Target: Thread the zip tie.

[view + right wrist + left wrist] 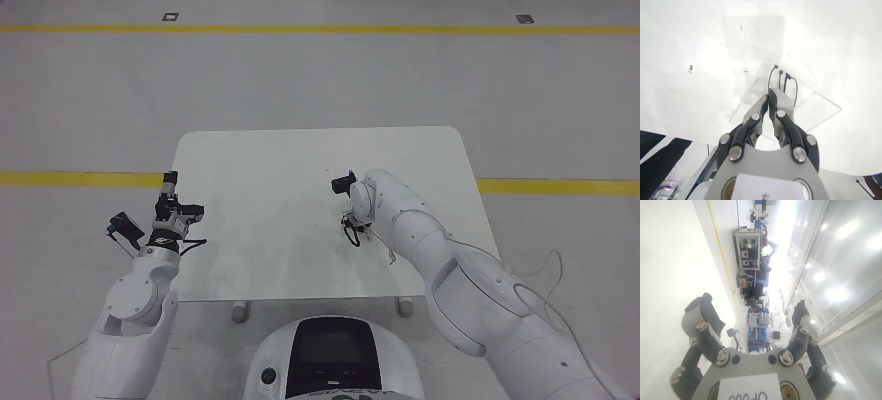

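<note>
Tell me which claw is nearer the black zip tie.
Right. The right claw grips the zip tie itself; the left claw stands open, away by the table's opposite edge.

The table (300, 200) is plain white, on a pale grey floor (300, 90) striped with yellow lines (300, 28). The zip tie (769, 80) is black, and the plate (821, 108) under it is clear and colourless. The right gripper (768, 97) and left gripper (753, 300) are silver-grey with black fingers. A small speck (690, 67) on the tabletop looks brownish.

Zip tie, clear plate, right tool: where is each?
zip tie (769, 83), right wrist view, its strap just past the tool's tips
clear plate (825, 106), right wrist view, bare corner
right tool (768, 98), right wrist view, midway between fingertips
</note>
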`<state>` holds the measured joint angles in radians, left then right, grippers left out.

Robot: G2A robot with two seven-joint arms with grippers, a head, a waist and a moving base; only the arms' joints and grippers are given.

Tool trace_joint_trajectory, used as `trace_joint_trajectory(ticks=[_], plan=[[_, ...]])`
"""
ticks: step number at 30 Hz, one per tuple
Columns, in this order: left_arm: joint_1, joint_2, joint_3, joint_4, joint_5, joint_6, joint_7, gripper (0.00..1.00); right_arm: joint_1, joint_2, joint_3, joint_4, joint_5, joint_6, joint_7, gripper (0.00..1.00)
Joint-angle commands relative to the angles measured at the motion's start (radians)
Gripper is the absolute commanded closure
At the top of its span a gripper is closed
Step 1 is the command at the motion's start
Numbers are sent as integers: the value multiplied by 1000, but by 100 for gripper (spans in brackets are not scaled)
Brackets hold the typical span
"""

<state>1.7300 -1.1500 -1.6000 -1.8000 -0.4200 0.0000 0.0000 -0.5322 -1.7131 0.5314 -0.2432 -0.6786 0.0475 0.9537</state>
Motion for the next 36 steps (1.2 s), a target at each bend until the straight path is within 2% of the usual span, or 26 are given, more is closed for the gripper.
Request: trace_joint_trajectory(ticks=[1, 8, 18, 29, 36], plan=[[0, 0, 0, 0, 0, 0, 0, 0, 1, -2, 2, 5, -1, -1, 0, 100], [0, 0, 0, 0, 0, 0, 0, 0, 16, -6, 8, 19, -8, -8, 13, 100], [0, 0, 0, 0, 0, 0, 0, 0, 49, 5, 27, 22, -9, -81, 45, 100], [0, 0, 0, 0, 0, 0, 0, 0, 75, 31, 66, -8, 21, -147, 99, 100], [0, 0, 0, 0, 0, 0, 0, 0, 80, 58, 106, -47, 61, -177, 124, 100]])
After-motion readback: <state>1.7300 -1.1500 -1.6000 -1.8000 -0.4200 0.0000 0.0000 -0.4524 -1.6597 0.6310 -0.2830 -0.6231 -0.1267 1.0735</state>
